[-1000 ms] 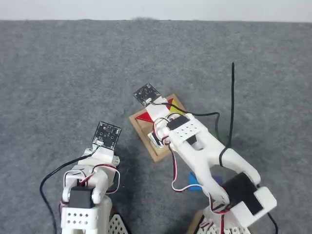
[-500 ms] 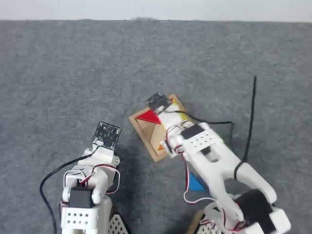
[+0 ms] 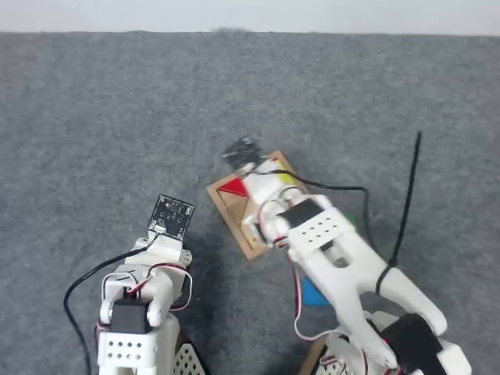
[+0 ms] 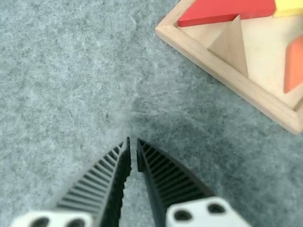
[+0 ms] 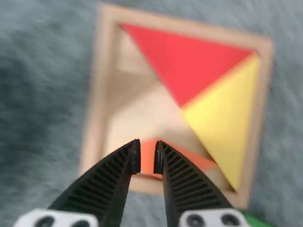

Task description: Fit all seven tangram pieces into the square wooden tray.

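Blue piece (image 3: 314, 294) lay nearest on the grey mat (image 3: 94, 117), beside the right arm. Left gripper (image 4: 132, 142), all but closed and empty, hung near-left of the wooden tray (image 3: 228, 222). Right gripper (image 5: 147, 153), almost closed and holding nothing, hovered over the tray's orange piece (image 5: 184, 161), with the red triangle (image 5: 184, 61) and yellow triangle (image 5: 227, 123) beyond.

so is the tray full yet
Not full: the tray holds a red piece, a yellow piece and an orange piece, bare wood showing.
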